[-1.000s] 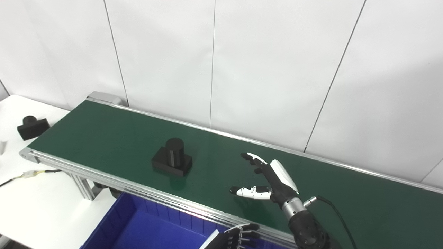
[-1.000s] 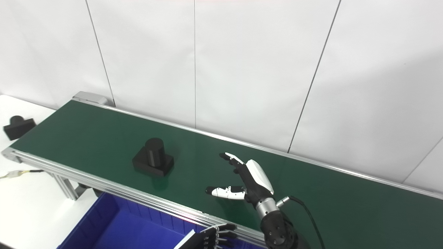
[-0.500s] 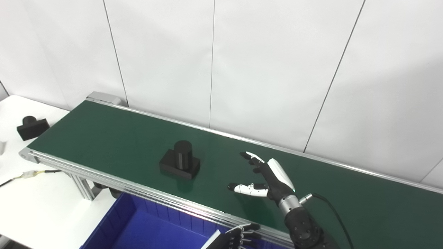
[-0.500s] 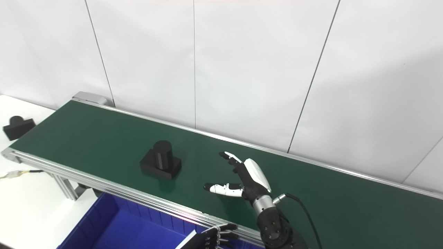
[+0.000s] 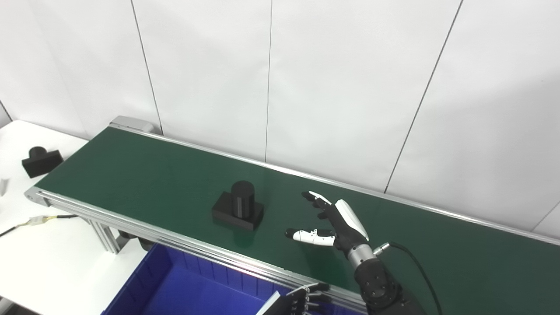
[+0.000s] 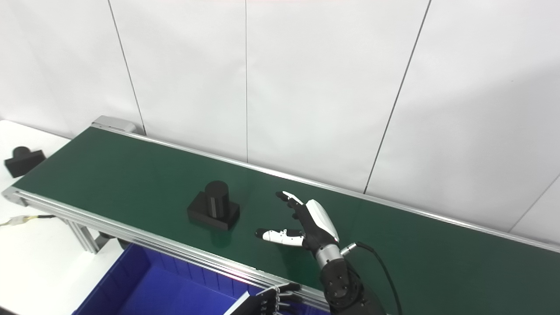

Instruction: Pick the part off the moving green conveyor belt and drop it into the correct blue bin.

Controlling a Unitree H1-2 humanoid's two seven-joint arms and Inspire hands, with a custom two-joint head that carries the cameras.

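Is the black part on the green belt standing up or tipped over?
Standing up. The black part sits flat on its square base, round post pointing up, on the belt.

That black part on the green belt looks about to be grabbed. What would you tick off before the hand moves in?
1. Right robot hand open, thumb and fingers apart: ok.
2. Right robot hand empty: ok.
3. Black part upright on the green belt, cylinder on top: ok.
4. Gap from part to right robot hand free of other things: ok.
5. Blue bin below the belt's near edge, open on top: ok. Whether it is the correct bin: cannot tell.
6. Left robot hand out of the way: mostly cut off at the bottom edge, its state: cannot tell.
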